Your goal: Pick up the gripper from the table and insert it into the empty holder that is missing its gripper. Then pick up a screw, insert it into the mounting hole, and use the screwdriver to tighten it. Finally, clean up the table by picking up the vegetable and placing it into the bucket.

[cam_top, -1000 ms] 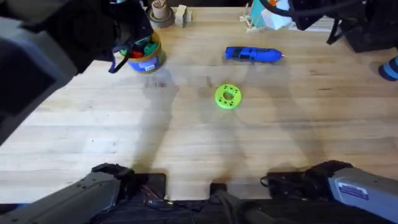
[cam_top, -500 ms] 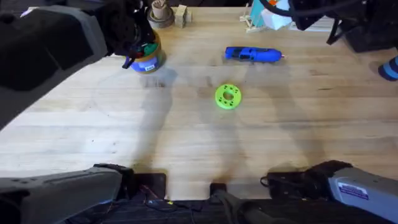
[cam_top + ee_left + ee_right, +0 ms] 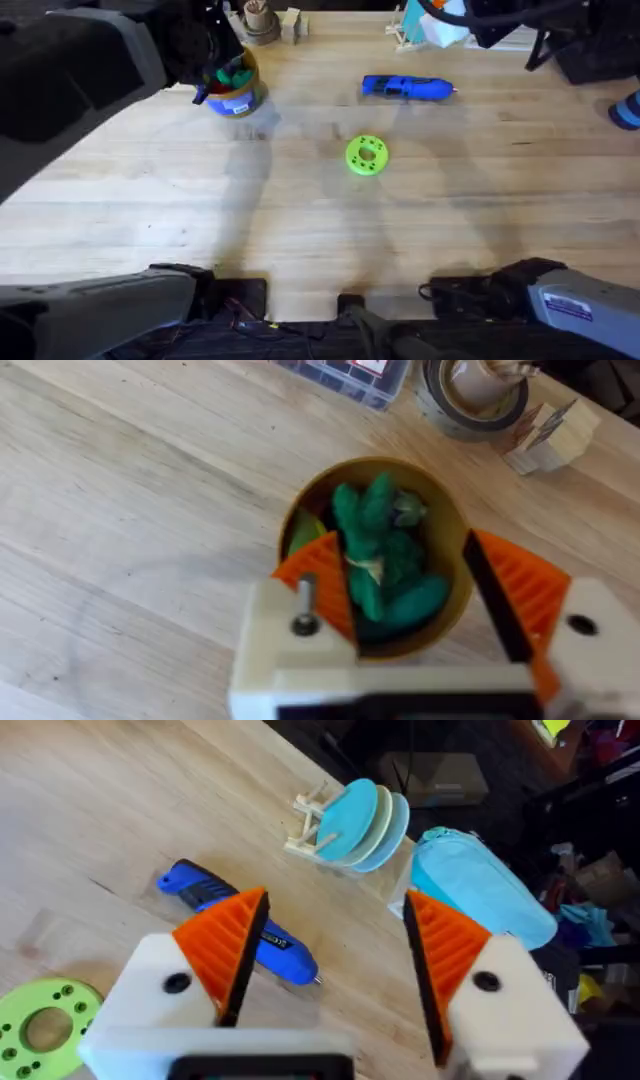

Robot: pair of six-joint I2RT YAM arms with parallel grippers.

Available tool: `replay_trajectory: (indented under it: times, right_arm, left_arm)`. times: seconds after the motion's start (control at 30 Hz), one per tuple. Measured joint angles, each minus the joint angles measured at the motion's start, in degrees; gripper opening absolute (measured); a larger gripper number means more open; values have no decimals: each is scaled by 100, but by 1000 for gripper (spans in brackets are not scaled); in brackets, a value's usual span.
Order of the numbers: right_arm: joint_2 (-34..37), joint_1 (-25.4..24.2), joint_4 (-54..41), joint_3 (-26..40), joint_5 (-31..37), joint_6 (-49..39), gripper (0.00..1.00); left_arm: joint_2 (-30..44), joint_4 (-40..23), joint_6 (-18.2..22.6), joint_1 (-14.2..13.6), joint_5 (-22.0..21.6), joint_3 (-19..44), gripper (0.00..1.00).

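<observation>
At the far left of the wooden table [image 3: 180, 200], the left arm is reaching large and dark across the overhead view, and its left gripper [image 3: 420, 600] is hovering directly over the bucket [image 3: 233, 88], its orange ribbed pads [image 3: 520, 595] standing wide apart on either side of the tub's yellow rim. Inside the bucket, the wrist camera is showing a dark green toy vegetable [image 3: 380, 555] lying on top of the other toy pieces, between the spread fingers but not gripped by them. Just beyond the bucket, a roll of tape [image 3: 259, 22] and a small wooden block [image 3: 291, 22] are sitting at the table's far edge. Toward the middle, a bright green round disc with holes [image 3: 366, 155] is lying flat, well apart from the bucket. Farther back and to the right of it, the blue screwdriver [image 3: 407, 88] is lying on its side with its thin tip pointing right; a label on its body is showing, too small to read. Behind it, a wooden rack of pale blue plates [image 3: 355, 818] is standing beside a light blue bag [image 3: 480, 890]. On the right, the right gripper [image 3: 335, 955] is hanging near the screwdriver with its orange pads open wide and holding nothing.
</observation>
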Motion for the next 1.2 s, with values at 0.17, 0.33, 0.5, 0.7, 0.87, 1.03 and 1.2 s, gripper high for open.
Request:
replay_trajectory:
  times: [0.17,0.33,0.5,0.7,0.87,1.03,1.2]
  right_arm:
    - [0,0,2,0,0,1,866]
    - [0,0,2,0,-1,1,866]
    - [0,0,1,0,0,1,866]
    - [-2,0,-45,0,0,0,866]
    - [-207,0,-212,-17,0,0,867]
    - [-584,0,-486,-17,-2,2,866]
    - [-784,27,-951,-20,0,36,867]
  left_arm:
    - [0,0,-15,0,154,0,991]
    - [-130,-51,347,-9,351,0,993]
    - [-1423,-847,735,-93,477,0,878]
    - [-2815,-2153,841,-94,484,0,24]
    - [-3813,-3040,883,-98,538,0,556]
    - [-4786,-3501,870,-98,690,0,990]
    - [-5516,-3739,1121,-98,1130,0,993]
